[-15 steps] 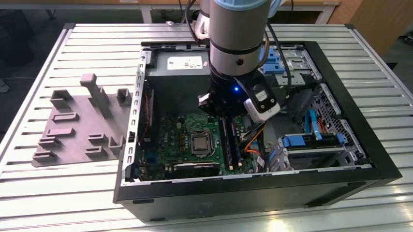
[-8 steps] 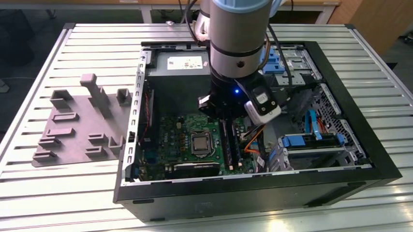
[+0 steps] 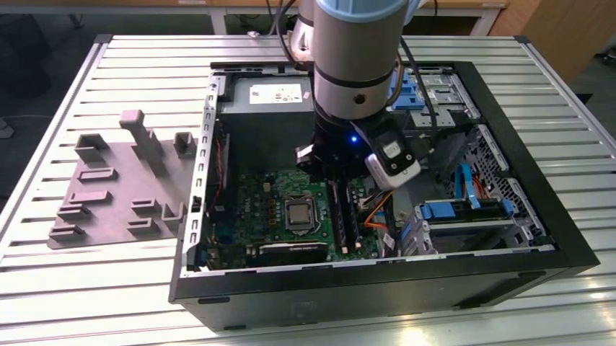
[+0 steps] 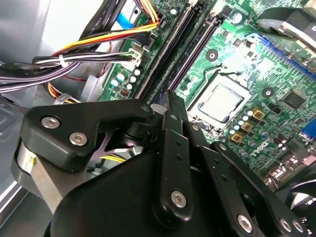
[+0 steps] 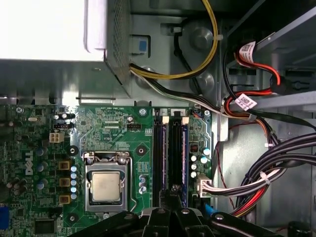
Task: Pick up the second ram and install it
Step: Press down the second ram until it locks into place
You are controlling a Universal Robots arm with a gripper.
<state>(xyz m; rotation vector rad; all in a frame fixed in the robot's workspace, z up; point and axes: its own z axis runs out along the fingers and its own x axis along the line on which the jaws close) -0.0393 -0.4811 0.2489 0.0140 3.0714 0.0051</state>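
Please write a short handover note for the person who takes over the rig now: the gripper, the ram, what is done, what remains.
Gripper: down inside the open computer case, right at the two memory slots beside the processor.
Second ram: cannot be told apart from the dark slots under the gripper.
Done or left: not clear whether the stick is seated; check this first.
Grey plastic tray: on the table, at the exterior view's left of the case.

The open computer case [image 3: 385, 274] on the worktop [image 3: 125, 288] is seen from high above, at a distance, in the exterior view. Both wrist views are taken close inside it, sharing the green board [image 5: 123, 133] [image 4: 247, 64] and processor [image 5: 105, 186] [image 4: 220, 103].
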